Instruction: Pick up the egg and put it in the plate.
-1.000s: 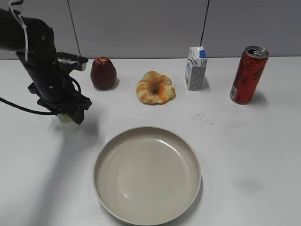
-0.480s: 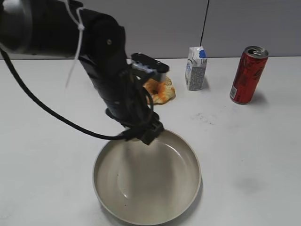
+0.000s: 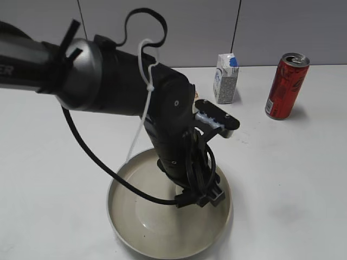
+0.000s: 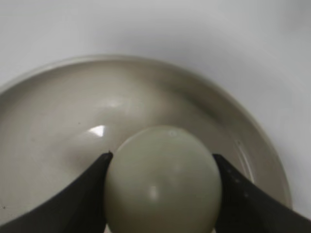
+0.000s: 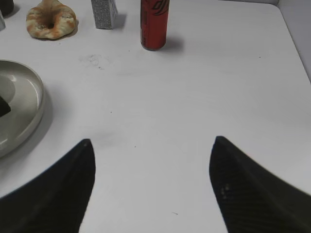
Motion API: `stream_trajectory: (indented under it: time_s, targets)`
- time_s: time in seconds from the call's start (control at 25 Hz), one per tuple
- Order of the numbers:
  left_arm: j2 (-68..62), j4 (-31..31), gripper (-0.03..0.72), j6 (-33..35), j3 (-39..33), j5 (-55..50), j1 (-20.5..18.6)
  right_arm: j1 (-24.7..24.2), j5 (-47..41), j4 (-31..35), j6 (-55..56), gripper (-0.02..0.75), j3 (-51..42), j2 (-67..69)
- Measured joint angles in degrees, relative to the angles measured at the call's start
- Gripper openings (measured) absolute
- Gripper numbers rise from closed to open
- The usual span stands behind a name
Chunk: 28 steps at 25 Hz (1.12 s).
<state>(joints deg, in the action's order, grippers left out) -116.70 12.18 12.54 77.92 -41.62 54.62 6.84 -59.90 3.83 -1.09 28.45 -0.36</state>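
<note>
The pale cream-green egg (image 4: 163, 182) is gripped between the two dark fingers of my left gripper (image 4: 161, 155). It hangs just above the inside of the beige plate (image 4: 58, 97). In the exterior view the left gripper (image 3: 203, 197) is down over the right half of the plate (image 3: 130, 216), and the arm hides the egg. My right gripper (image 5: 151, 141) is open and empty over bare table, to the right of the plate (image 5: 19, 97).
A red can (image 3: 286, 86) and a small white-blue carton (image 3: 225, 78) stand at the back right. An orange-cream pastry (image 5: 51, 19) lies behind the plate. The left arm hides the pastry and the apple in the exterior view.
My left arm has swung from the table's left side, past the plate's back rim, to over the plate's right half. The other objects have not moved.
</note>
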Motion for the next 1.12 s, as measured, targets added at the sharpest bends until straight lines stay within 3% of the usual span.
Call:
stream_trajectory:
  time_s: [0.12,0.28,0.36,0.64,0.88,1.12]
  targets:
    - [-0.67,0.06,0.450,0.00,0.00,-2.71,0.00,0.00,0.00,0.00,0.00,0.554,0.00,0.00]
    - [-0.67,0.17,0.604,0.00,0.00,-3.41,0.00,0.00,0.00,0.00,0.00,0.554,0.00,0.00]
    - [-0.67,0.30,0.641,0.00,0.00,-4.01,0.00,0.00,0.00,0.00,0.00,0.554,0.00,0.00]
    - [1.76,0.72,0.629,0.00,0.00,-9.20,-3.33,0.00,0.00,0.00,0.00,0.554,0.00,0.00]
    - [9.32,-0.26,0.589,0.00,0.00,-13.29,-14.97,0.00,0.00,0.00,0.00,0.554,0.00,0.00]
    - [12.76,-1.24,0.585,0.00,0.00,-21.14,-33.09,0.00,0.00,0.00,0.00,0.554,0.00,0.00]
